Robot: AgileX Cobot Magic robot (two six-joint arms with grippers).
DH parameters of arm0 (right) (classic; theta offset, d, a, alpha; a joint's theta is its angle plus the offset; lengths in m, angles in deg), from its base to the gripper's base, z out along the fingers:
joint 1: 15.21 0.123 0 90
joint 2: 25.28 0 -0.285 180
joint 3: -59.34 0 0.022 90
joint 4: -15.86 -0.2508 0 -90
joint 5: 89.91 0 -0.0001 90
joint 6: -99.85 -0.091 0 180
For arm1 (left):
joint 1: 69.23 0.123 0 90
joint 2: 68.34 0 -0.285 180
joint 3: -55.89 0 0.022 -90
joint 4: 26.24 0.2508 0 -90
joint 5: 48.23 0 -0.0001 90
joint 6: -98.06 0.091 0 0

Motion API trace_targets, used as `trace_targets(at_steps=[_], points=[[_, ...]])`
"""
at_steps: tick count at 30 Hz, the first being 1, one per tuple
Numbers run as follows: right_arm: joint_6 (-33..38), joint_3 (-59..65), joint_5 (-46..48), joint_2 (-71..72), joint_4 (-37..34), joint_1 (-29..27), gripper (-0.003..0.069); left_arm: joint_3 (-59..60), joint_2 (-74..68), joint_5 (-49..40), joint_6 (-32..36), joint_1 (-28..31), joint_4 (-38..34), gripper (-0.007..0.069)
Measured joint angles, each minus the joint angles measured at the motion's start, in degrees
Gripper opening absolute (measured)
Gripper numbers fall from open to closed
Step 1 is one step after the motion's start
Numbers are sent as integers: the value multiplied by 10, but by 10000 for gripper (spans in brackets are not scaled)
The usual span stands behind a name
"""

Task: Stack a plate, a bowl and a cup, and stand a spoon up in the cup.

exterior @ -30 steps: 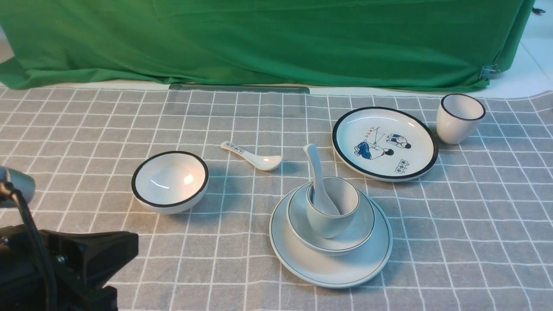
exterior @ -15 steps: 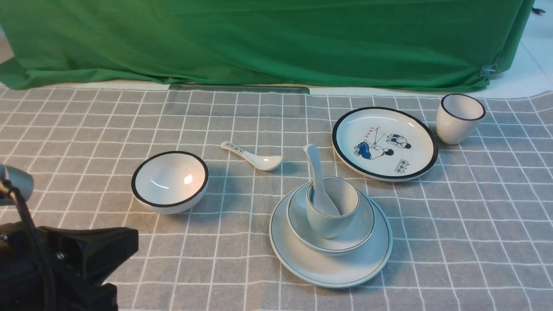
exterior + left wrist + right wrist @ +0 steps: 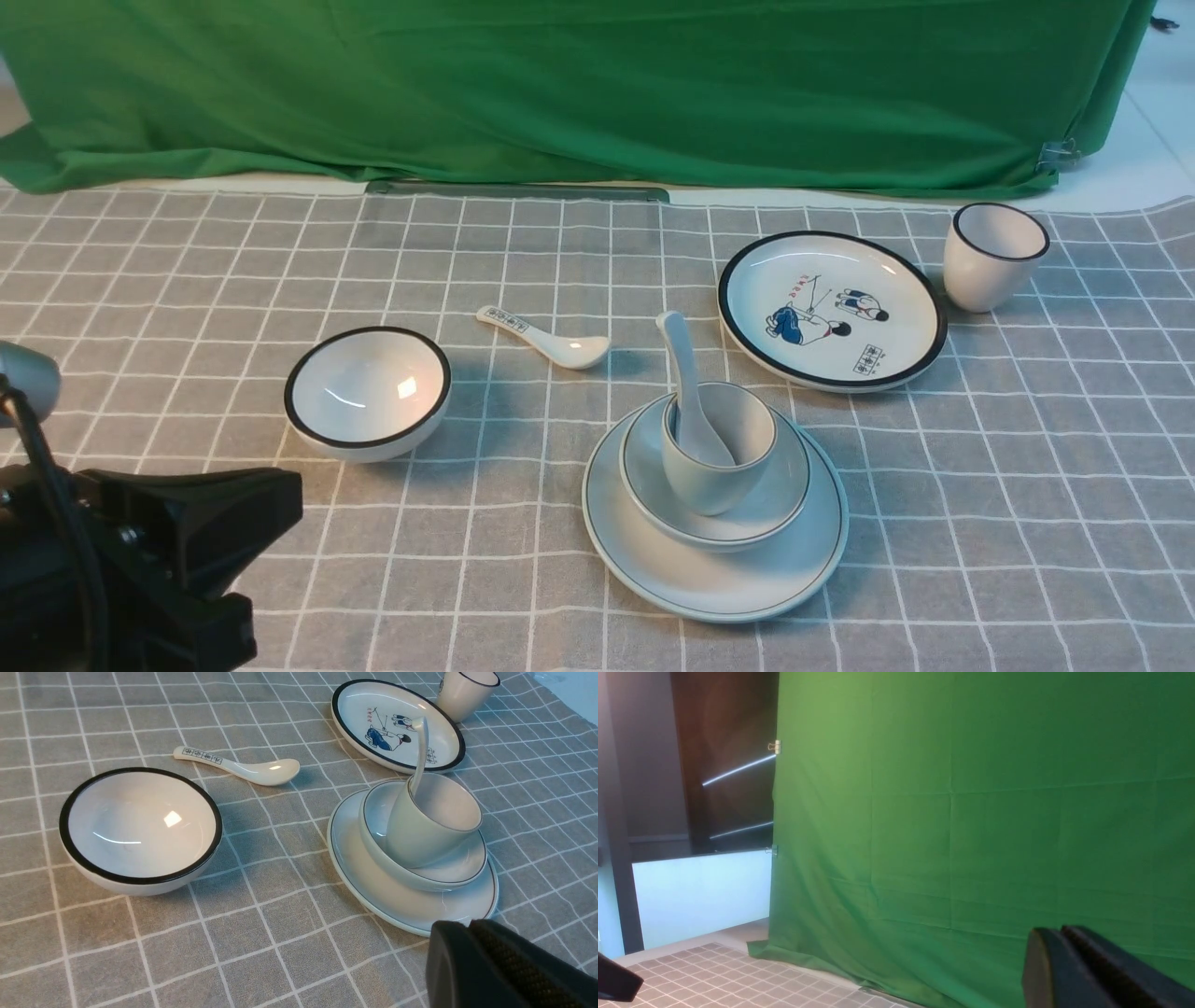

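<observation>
The pale plate (image 3: 653,569) lies on the checked cloth right of centre. The bowl (image 3: 642,467) sits on it and the rounded cup (image 3: 714,485) stands in the bowl. A plain white spoon (image 3: 681,359) leans in the cup, handle up and to the left. My left gripper (image 3: 285,509) is raised at the near left, shut and empty, well apart from the stack. In the left wrist view its tips (image 3: 467,927) sit just before the plate (image 3: 364,882). My right gripper (image 3: 1057,935) is shut on nothing, raised and facing the green curtain; the front view does not show it.
A black-rimmed white bowl (image 3: 367,392) stands left of centre. A spoon with printed marks (image 3: 546,338) lies behind it. A black-rimmed plate with cartoon figures (image 3: 831,308) and a taller black-rimmed cup (image 3: 991,255) are at the back right. A green curtain (image 3: 597,84) closes the far edge.
My left arm has shifted very slightly at the near left. The stack, the spoon and the other dishes have not moved.
</observation>
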Motion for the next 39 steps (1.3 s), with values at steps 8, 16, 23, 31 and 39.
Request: trace_targets(at_steps=[8,16,23,31,39], points=[[0,0,0,0,0,0,85,0,0,0,0,0,0,10],[0,0,0,0,0,0,88,0,1,0,25,0,16,10],[0,0,0,0,0,0,92,51,64,83,122,50,-19,10],[0,0,0,0,0,0,116,238,246,192,148,237,-108,10],[0,0,0,0,0,0,132,302,345,176,178,318,-130,10]])
